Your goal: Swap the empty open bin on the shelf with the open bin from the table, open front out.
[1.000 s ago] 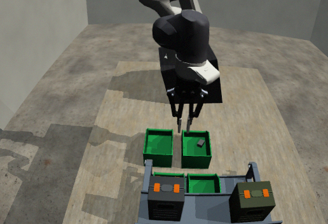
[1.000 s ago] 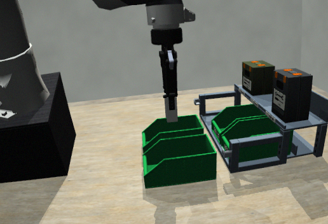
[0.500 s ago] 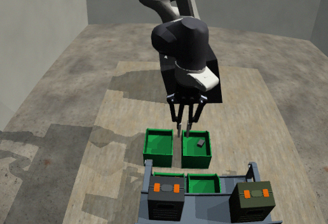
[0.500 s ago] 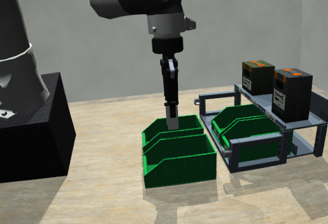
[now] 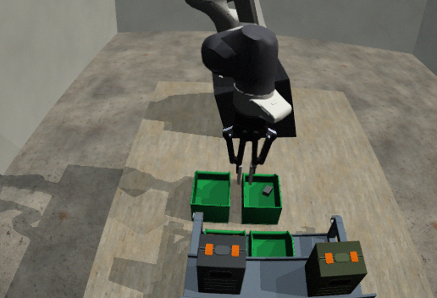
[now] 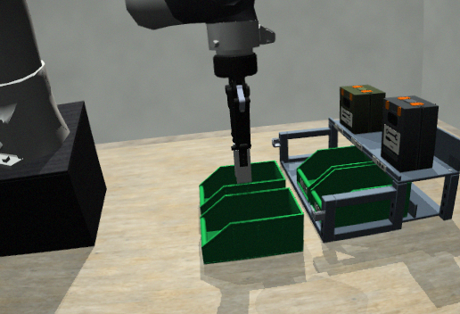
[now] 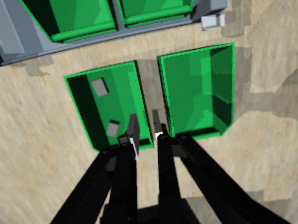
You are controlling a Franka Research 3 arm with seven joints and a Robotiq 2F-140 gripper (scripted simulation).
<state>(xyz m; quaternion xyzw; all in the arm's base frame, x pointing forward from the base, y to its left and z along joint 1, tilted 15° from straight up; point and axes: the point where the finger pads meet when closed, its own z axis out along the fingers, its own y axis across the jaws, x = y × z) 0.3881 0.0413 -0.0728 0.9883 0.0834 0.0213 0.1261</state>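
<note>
Our fingers (image 5: 240, 174) (image 6: 243, 173) stand slightly apart with nothing clamped, one on each side of the parts bin's near wall. The parts bin (image 5: 262, 215) (image 6: 267, 173) (image 7: 120, 100) sits on the counter (image 5: 322, 147) (image 6: 147, 200) (image 7: 30, 115) under them, two small grey blocks (image 7: 100, 87) inside. Across the narrow gap beside our fingers, the empty bin (image 5: 210, 212) (image 6: 254, 242) (image 7: 195, 95) stands upright on the counter. Just beyond them, the shelf (image 5: 197, 236) (image 6: 327, 218) (image 7: 30, 52) carries more green bins (image 5: 271, 245) (image 6: 339, 164) (image 7: 82, 17).

Relative to the shelf (image 5: 271, 278) (image 6: 327, 218) (image 7: 100, 37): 1 high view faces its rear, 1 nearer view looks from beside it, 1 closest looks down before its front; all 3 share 2 table bins.
</note>
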